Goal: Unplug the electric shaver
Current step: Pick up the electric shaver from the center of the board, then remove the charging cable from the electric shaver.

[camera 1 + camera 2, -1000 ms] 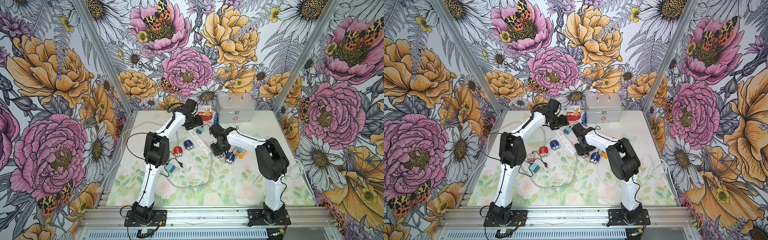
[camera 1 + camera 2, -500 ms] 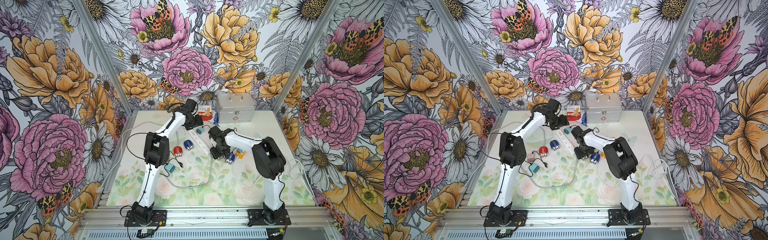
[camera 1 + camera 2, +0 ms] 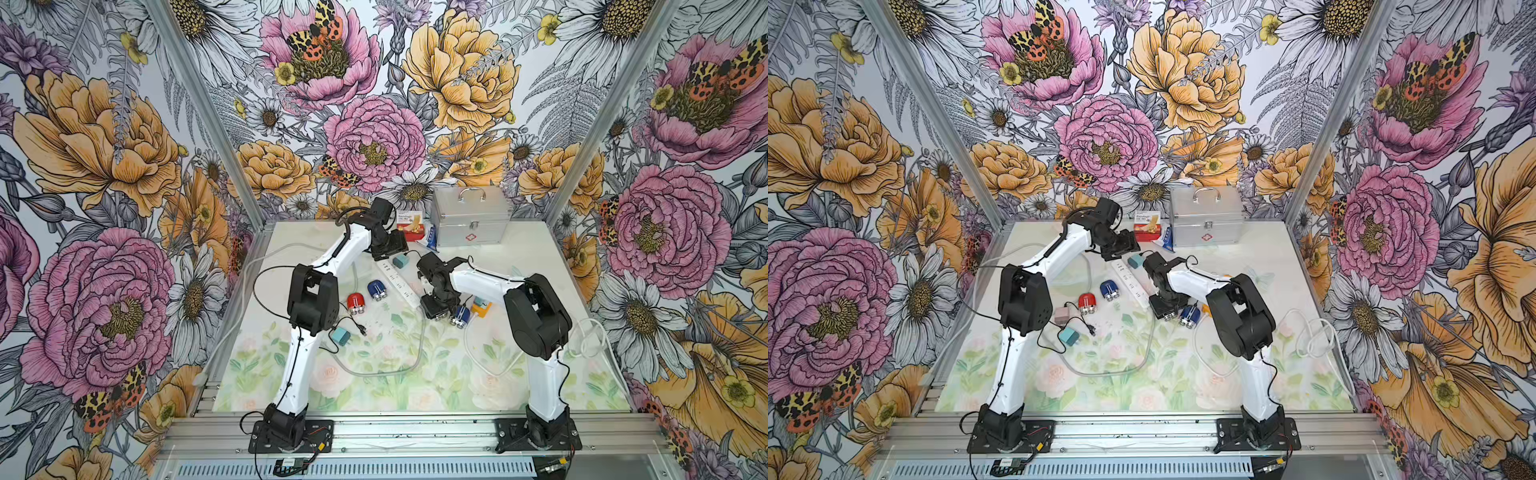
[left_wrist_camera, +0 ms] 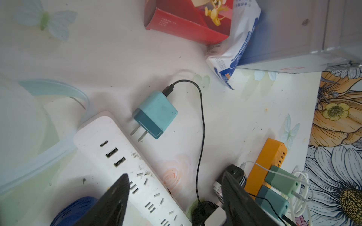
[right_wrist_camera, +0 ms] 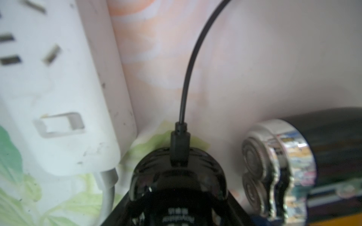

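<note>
Right tool (image 3: 436, 310) pinches black shaver (image 5: 178, 185) with cable (image 5: 188, 68) attached; left tool (image 4: 175, 176) spread by power strip (image 4: 109, 137).

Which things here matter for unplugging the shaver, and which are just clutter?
Job: black electric shaver, thin black cable plugged into it, teal charger block.
Clutter: red rounded shaver, blue rounded shaver, another blue shaver, white power strip, orange power strip, silver metal case.

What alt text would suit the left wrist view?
A teal charger lies unplugged, prongs bare, beside a white power strip, its black cord looping away. The left hand hovers open above the strip.
</note>
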Available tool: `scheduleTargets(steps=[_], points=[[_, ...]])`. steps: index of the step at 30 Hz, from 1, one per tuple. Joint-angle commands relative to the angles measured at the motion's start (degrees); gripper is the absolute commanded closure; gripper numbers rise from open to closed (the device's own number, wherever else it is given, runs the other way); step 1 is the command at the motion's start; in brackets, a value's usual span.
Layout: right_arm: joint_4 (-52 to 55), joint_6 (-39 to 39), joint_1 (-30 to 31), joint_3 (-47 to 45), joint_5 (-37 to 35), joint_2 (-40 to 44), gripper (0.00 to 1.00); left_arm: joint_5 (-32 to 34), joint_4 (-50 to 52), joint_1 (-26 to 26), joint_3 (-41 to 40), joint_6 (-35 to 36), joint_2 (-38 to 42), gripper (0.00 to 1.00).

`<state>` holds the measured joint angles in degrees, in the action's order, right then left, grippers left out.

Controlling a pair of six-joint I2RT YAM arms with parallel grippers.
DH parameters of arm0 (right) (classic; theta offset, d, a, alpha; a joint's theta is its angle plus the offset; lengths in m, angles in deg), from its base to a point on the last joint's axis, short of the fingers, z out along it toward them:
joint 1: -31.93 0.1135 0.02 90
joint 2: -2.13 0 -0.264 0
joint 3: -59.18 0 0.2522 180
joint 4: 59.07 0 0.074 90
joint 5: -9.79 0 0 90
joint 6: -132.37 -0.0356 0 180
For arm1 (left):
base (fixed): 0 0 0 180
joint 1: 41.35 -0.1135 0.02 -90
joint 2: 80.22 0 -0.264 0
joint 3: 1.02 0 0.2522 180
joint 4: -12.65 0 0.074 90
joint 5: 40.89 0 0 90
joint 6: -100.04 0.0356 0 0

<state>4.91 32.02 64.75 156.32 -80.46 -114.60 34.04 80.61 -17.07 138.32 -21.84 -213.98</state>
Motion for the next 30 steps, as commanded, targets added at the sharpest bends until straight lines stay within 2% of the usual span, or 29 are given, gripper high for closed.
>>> scheduleTargets(steps=[1,5,9,18,24,30], points=[[-1.2,0.8,0.1,-1.6,-1.4,3.7,0.57,-4.0,-0.3,0.7,0.3,-2.1,3.7,0.25],[-3.8,0.8,-1.0,-3.5,2.8,7.2,0.62,-7.7,-2.7,1.4,-2.8,-5.3,5.7,0.25],[-4.7,2.9,-1.5,-4.1,8.7,9.1,0.66,-12.5,-10.3,1.9,-10.8,-11.1,8.8,0.25],[-5.8,7.4,-2.1,-4.7,16.7,11.9,0.67,-18.4,-28.5,3.2,-27.7,-22.4,13.4,0.24],[-6.0,9.0,-2.4,-6.5,18.3,14.4,0.68,-21.5,-48.1,3.4,-40.9,-33.3,15.7,0.24],[-5.8,9.1,-2.7,-7.1,18.5,15.5,0.68,-22.1,-50.8,5.2,-42.7,-33.6,15.6,0.26]])
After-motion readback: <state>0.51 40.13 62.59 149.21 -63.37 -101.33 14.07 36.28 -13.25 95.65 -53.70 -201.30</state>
